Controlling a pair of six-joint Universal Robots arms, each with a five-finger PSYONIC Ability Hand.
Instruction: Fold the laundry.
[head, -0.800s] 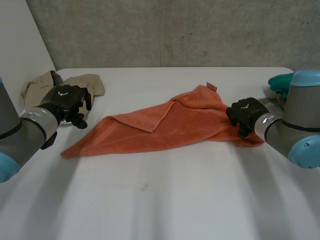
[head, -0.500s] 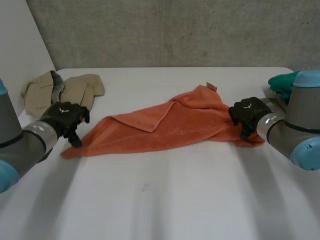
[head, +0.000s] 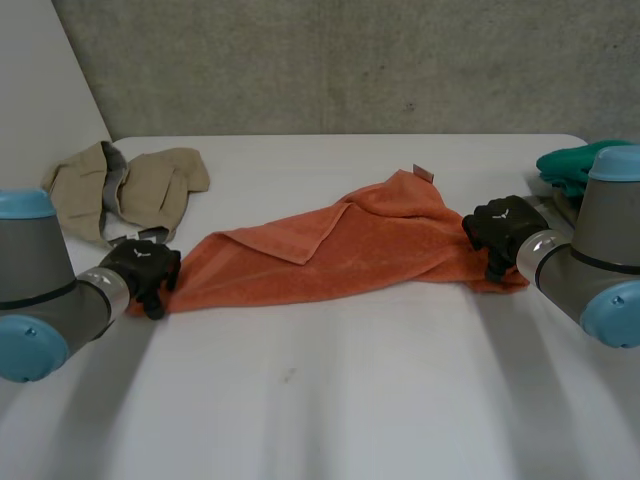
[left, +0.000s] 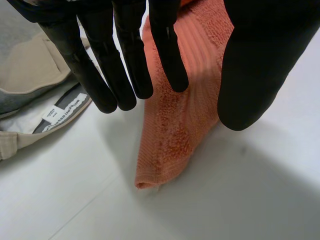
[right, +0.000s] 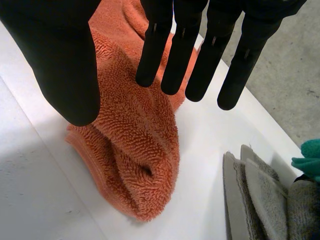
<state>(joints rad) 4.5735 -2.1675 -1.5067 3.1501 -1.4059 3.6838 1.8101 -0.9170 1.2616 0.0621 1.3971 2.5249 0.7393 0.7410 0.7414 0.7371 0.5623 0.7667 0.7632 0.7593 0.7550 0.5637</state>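
**Desk:** What does your head view give you?

**Operator:** I see the orange towel (head: 340, 250) lying rumpled across the middle of the white bench (head: 350, 400), with one flap folded back on itself. My left hand (head: 145, 270) is at its left corner and my right hand (head: 505, 228) at its right end. A beige garment (head: 130, 185) lies behind the left hand. A green cloth (head: 562, 165) sits at the far edge, behind the right arm.

**Desk:** And the left wrist?

**Operator:** The fingers are straight and spread with the thumb wide, and the towel's corner is below them. Nothing is pinched, and I can't tell if they touch it. The beige garment, with a white label (left: 62, 111), is just beside the fingers.

**Desk:** Right wrist?

**Operator:** The fingers are straight and the thumb is apart over the bunched towel end, gripping nothing. Grey cloths (right: 257, 192) lie beside it, with the green one past them.

**Desk:** What has changed?

**Operator:** My left hand has come down from near the beige garment to the corner. The right has barely shifted.
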